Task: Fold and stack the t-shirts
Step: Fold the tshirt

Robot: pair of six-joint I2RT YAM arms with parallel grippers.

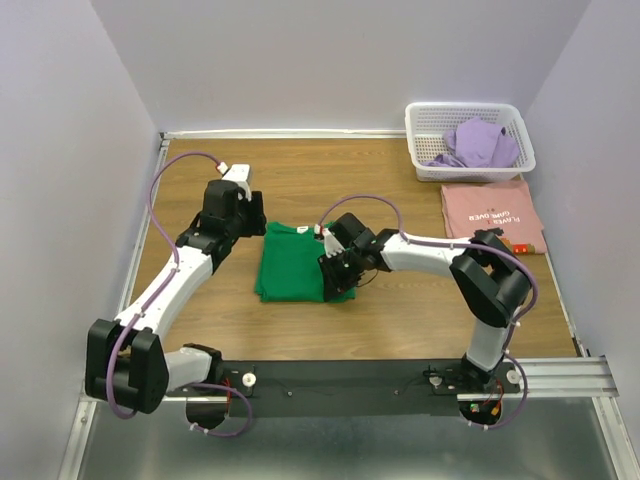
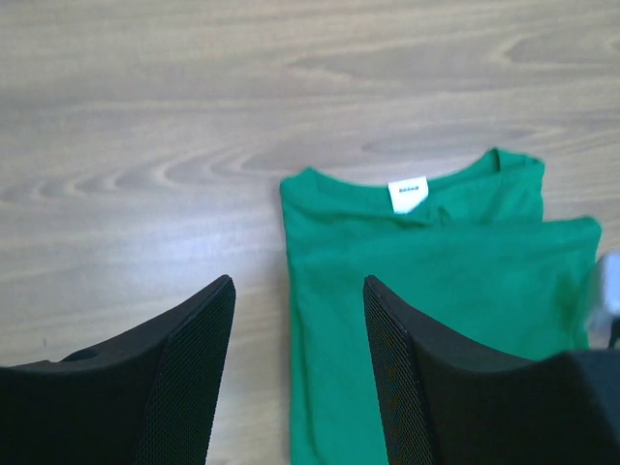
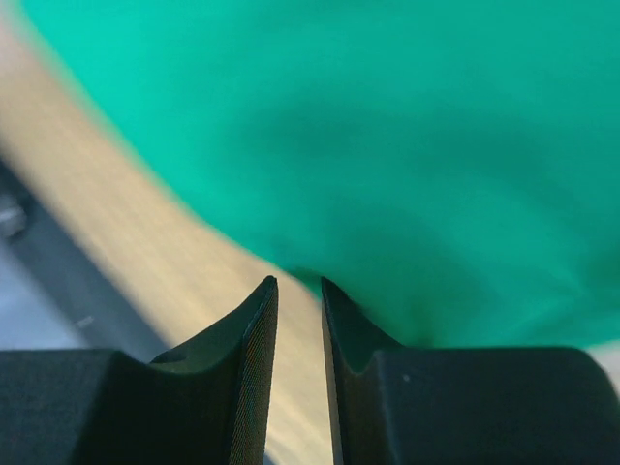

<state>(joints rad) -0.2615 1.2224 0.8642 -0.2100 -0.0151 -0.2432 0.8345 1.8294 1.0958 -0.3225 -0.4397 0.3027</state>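
The green t-shirt lies folded into a rectangle on the wooden table, collar and white label toward the back. My left gripper hovers open and empty over the shirt's left edge; in its wrist view the gripper has its jaws wide apart. My right gripper is at the shirt's front right edge. In its wrist view the gripper has its jaws a narrow gap apart with bare wood between them, and the green cloth lies just past the tips. The pink t-shirt lies folded at the right. The lavender t-shirt is crumpled in the basket.
The white lattice basket stands at the back right corner, just behind the pink shirt. Walls close the table at the left, back and right. A black rail with the arm bases runs along the near edge.
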